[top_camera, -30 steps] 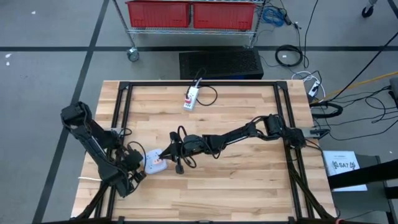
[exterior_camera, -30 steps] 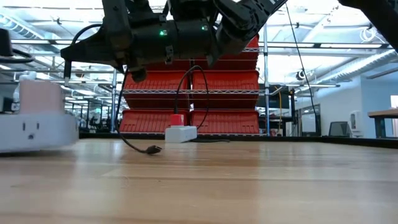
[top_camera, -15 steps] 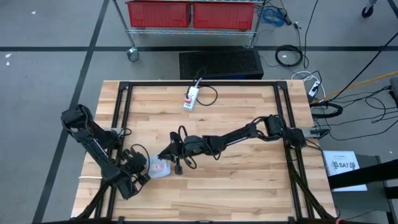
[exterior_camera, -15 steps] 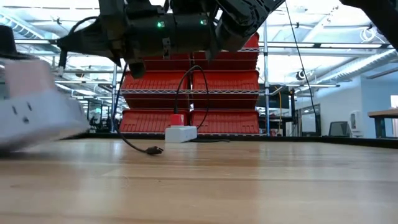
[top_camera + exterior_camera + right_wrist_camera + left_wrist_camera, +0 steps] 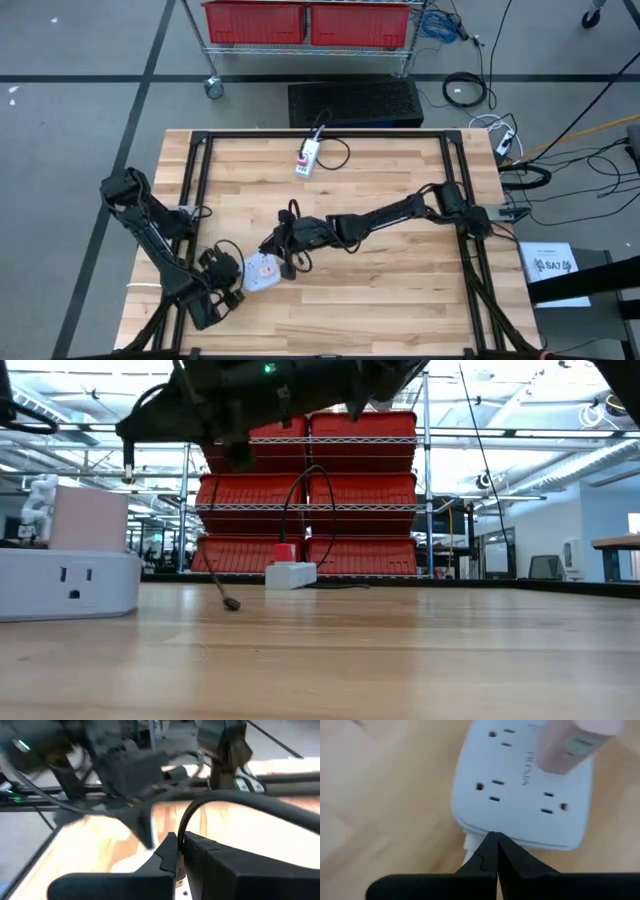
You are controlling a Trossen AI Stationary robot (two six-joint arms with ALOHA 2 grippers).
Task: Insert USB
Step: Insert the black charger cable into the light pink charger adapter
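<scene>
— Right gripper (image 5: pixel 268 244)?
— Pinched shut on the black USB cable (image 5: pixel 235 802), just beside the white power strip (image 5: pixel 259 272).
— Left gripper (image 5: pixel 232 283)?
— Clamped on that strip's cord; pink adapter (image 5: pixel 570 745) plugged in.

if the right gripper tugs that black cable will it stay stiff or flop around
Probably floppy: the black cable hangs in a loose loop under the right gripper, and its free plug dangles just above the table. It looks light, so a tug would likely swing the plug. The white power strip sits flat and seems less apt to tip.
</scene>
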